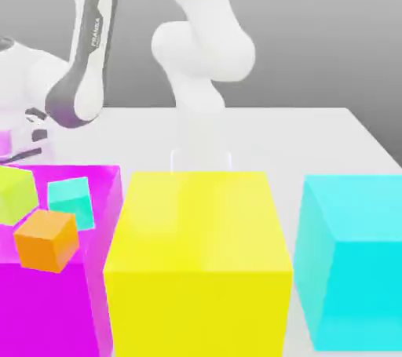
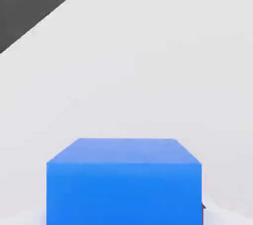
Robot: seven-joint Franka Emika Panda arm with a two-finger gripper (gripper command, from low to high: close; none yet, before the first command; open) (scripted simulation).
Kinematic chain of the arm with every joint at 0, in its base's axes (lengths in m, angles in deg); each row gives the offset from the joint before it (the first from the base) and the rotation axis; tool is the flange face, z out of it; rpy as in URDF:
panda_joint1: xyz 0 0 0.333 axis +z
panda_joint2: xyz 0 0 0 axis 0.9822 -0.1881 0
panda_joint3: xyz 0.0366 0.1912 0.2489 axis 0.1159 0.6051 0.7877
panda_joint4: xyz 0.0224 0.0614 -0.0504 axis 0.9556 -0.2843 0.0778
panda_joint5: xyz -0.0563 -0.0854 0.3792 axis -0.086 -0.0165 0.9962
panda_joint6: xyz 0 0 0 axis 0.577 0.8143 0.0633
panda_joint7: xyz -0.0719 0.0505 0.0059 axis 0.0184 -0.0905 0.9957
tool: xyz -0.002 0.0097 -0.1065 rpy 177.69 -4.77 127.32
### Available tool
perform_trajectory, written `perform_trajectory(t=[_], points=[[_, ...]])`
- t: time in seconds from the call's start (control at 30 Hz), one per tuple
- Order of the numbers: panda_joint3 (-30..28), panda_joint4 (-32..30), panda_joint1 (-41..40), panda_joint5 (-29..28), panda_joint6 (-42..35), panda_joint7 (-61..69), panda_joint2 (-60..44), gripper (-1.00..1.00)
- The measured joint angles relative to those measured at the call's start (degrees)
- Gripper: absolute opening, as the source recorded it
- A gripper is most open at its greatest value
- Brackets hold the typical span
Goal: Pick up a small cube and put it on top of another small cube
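The pale table (image 1: 271, 132) stands against a grey background (image 1: 298, 34). The teal cube (image 1: 71, 202) rests on the magenta block (image 1: 98, 245), beside the orange cube (image 1: 46, 241) and the yellow-green cube (image 1: 16, 194), while the gripper (image 2: 124, 214) has its fingers clamped on a blue cube (image 2: 124, 192). Toward the exterior view's right stand the big yellow block (image 1: 198, 222) and the cyan block (image 1: 361, 269), apart.

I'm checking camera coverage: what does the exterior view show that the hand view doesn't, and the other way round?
Exterior view: big magenta, yellow and cyan blocks; small lime, teal and orange cubes on the magenta one; the Franka arm.

Hand view: a blue block, close up.

Both: pale tabletop.
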Motion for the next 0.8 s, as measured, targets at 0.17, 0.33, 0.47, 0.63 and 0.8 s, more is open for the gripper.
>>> perform_trajectory(t=[0.17, 0.33, 0.47, 0.63, 0.8], points=[[2.17, 8.79, 3.34, 2.92, -12.18, 6.66, 2.94, -1.00], [5.01, 15.10, 7.61, 11.00, -24.56, 10.01, 7.00, -1.00], [6.84, 19.49, 11.45, 17.88, -34.24, 11.37, 10.32, -1.00], [8.67, 20.29, 13.57, 21.85, -36.92, 12.65, 10.94, -1.00], [8.68, 17.85, 13.67, 22.06, -33.25, 12.80, 9.67, 1.00]])
